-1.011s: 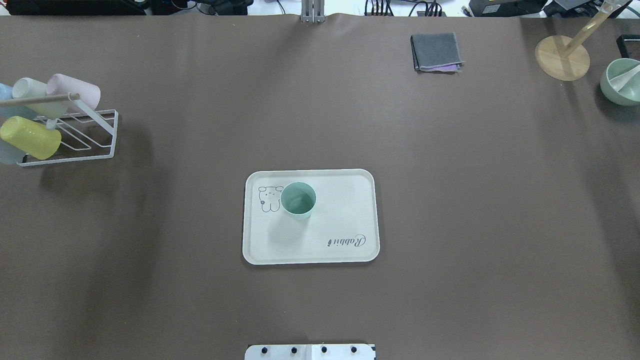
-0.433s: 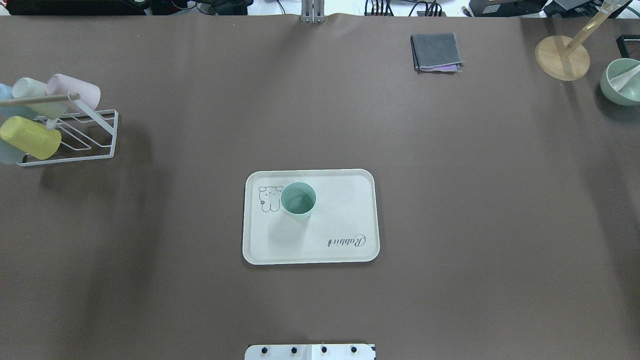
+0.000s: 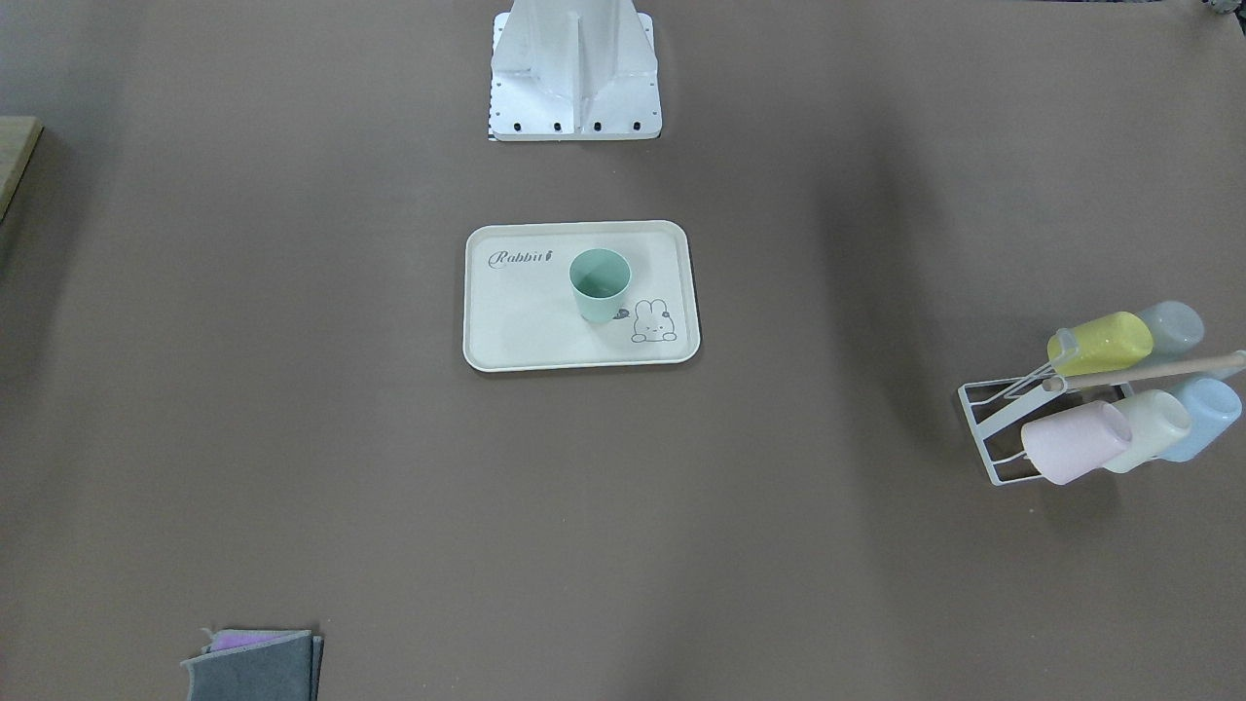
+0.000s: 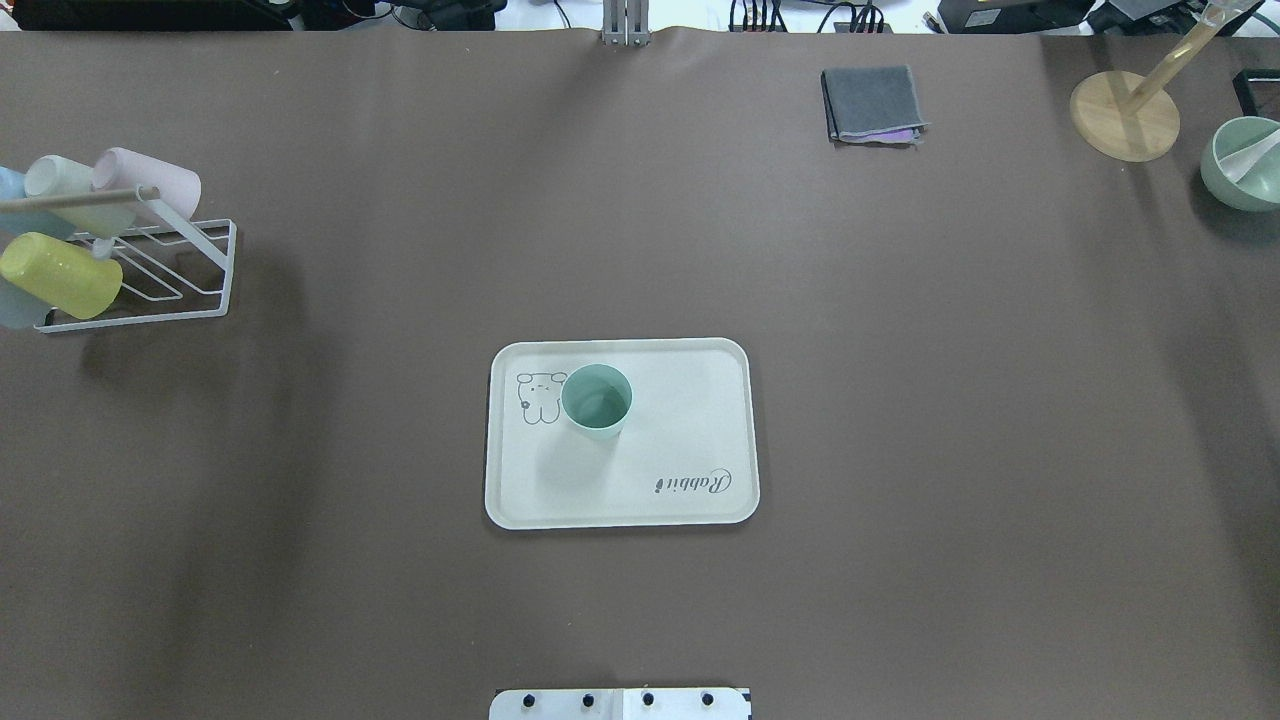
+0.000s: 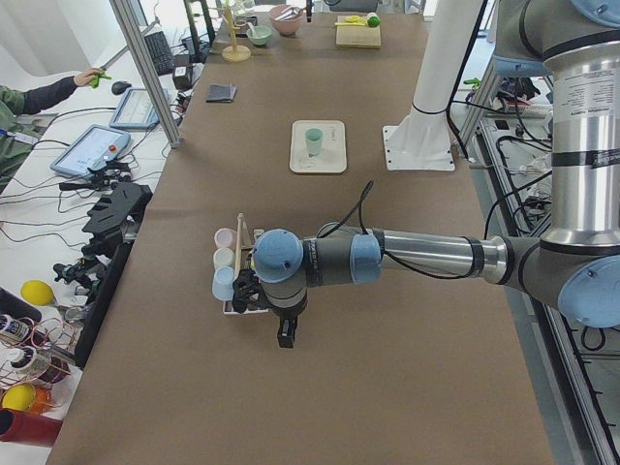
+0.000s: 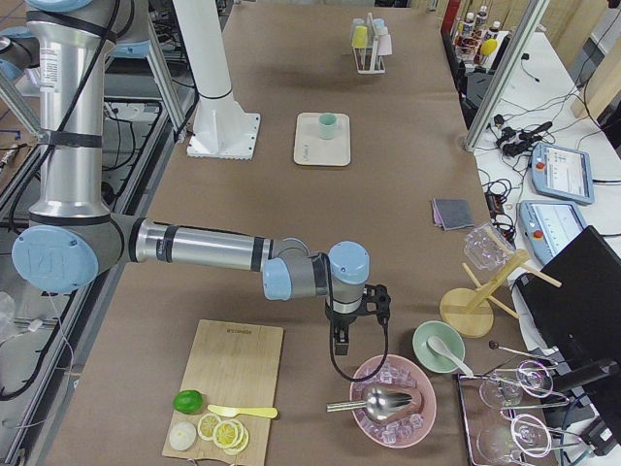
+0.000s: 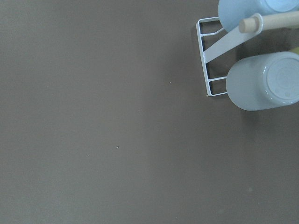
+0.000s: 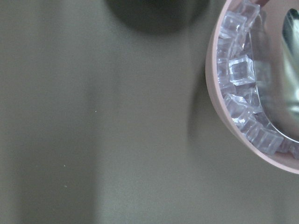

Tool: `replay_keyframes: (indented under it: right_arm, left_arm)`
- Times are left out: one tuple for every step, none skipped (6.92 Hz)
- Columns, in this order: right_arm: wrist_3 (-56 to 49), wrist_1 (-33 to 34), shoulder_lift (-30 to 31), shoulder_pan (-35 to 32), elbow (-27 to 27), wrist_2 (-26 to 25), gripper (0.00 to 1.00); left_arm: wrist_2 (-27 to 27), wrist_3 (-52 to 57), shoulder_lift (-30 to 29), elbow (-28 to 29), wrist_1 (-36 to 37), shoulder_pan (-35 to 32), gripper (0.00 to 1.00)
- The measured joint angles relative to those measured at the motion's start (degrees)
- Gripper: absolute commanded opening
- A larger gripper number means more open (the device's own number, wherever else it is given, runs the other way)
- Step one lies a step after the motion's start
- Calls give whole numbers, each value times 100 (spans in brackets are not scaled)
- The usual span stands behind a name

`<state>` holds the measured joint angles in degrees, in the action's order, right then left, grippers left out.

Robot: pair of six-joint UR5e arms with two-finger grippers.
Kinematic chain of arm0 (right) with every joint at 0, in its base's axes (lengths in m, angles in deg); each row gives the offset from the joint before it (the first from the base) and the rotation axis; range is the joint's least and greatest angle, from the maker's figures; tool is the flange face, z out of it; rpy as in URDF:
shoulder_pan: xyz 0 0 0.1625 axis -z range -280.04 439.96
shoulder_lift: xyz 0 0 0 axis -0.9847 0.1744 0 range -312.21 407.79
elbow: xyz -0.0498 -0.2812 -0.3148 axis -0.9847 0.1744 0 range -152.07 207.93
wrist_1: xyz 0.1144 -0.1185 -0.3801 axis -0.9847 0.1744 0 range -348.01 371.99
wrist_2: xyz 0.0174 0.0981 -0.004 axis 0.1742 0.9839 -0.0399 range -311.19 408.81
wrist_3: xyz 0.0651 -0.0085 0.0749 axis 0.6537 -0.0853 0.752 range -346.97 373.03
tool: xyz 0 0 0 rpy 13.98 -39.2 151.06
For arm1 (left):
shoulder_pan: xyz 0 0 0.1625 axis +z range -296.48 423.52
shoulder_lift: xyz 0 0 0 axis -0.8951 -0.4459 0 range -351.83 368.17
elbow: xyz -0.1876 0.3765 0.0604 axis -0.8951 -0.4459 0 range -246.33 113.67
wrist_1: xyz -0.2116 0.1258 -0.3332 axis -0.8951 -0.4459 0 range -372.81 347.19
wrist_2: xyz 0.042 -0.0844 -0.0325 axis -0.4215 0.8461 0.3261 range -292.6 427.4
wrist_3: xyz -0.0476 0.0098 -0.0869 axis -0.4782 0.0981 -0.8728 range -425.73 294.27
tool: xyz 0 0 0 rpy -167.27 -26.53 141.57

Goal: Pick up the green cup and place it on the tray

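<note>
The green cup [image 4: 596,401] stands upright on the cream tray [image 4: 690,420], next to the bunny drawing, with nothing touching it. It also shows in the front view [image 3: 600,284] on the tray [image 3: 516,321]. My left gripper [image 5: 284,334] shows only in the exterior left view, far from the tray beside the cup rack; I cannot tell if it is open or shut. My right gripper [image 6: 340,345] shows in the exterior right view and at the top edge of the exterior left view, far from the tray by a pink bowl; its state cannot be told either.
A white wire rack [image 4: 150,260] with several pastel cups stands at the table's left end. A folded grey cloth [image 4: 872,103], a wooden stand [image 4: 1125,115] and a green bowl [image 4: 1240,165] sit at the far right. A pink bowl of ice [image 8: 243,93] lies under the right wrist.
</note>
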<state>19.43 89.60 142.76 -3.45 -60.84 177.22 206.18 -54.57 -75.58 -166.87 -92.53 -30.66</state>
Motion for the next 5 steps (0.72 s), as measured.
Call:
replay_keyframes:
  right_arm:
    - [-7, -2, 8, 0, 1, 1, 100]
    - [-13, -14, 37, 0, -14, 1, 100]
    - [-10, -31, 74, 0, -26, 2, 100]
    - [-8, -39, 80, 0, -18, 6, 100]
    - [-7, -42, 89, 0, -10, 8, 100]
  left_arm:
    - [0, 2, 17, 11, 2, -1, 99]
    - [-2, 6, 28, 33, 6, 1, 99]
    - [-6, 8, 31, 45, 6, 3, 99]
    - [-8, 11, 34, 47, 3, 4, 99]
    - [-8, 15, 33, 56, 1, 4, 99]
